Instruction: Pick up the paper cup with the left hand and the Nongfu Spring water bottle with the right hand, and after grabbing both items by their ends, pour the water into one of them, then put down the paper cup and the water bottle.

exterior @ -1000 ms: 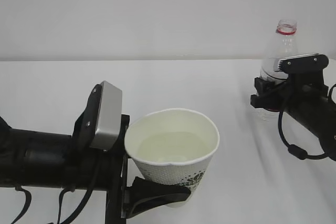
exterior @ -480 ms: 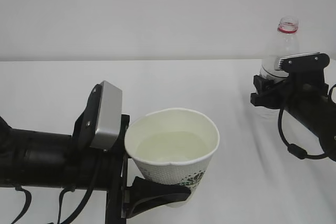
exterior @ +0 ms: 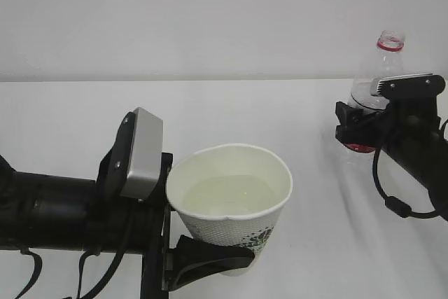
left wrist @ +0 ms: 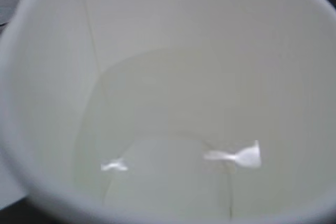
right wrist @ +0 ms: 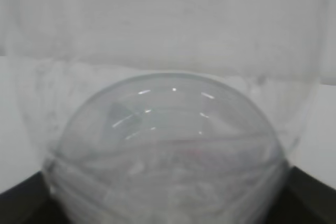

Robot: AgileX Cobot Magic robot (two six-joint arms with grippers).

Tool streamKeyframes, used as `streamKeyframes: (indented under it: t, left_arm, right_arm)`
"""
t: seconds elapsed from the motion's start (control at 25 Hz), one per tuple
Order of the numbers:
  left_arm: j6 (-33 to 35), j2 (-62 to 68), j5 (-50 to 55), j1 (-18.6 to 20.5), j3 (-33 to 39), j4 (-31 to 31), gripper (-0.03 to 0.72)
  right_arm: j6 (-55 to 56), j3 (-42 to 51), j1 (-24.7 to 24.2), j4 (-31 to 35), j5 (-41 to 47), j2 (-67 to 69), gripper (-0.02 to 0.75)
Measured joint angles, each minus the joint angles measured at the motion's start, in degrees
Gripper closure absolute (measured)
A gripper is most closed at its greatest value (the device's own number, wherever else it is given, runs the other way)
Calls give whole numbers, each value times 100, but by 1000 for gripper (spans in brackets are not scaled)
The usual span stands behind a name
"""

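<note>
- The jaws of the left hand are seen pinched around the low part of the paper cup, which is held up and tipped a little.
- The jaws of the right hand are seen around the Nongfu Spring water bottle, but how hard it is pressed cannot be told.
- The bottle is found far to the right of the cup and further back, standing almost straight.
- Since a second ago the bottle has been shifted a little to the right and seems to be leaning a bit. The cup has not been moved.
- It is guessed that the pouring is done and the bottle is being put down and let go. The cup is not yet set down.
- In the left wrist view the water is shown as a pale pool with bright glints.
- In the right wrist view only the bottle's clear round body is seen, very close and blurry. The red label is shown only in the outside view.
</note>
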Motion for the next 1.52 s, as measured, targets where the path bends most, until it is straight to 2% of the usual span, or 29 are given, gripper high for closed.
streamKeyframes:
  t: [0.84,1.52]
  left_arm:
    - [0,0,110,0,0,-11,196]
    - [0,0,123,0,0,-11,196]
  right_arm:
    - [47,56,0,-37,-369,-374,129]
    - [36,78,0,-37,78,-1319,129]
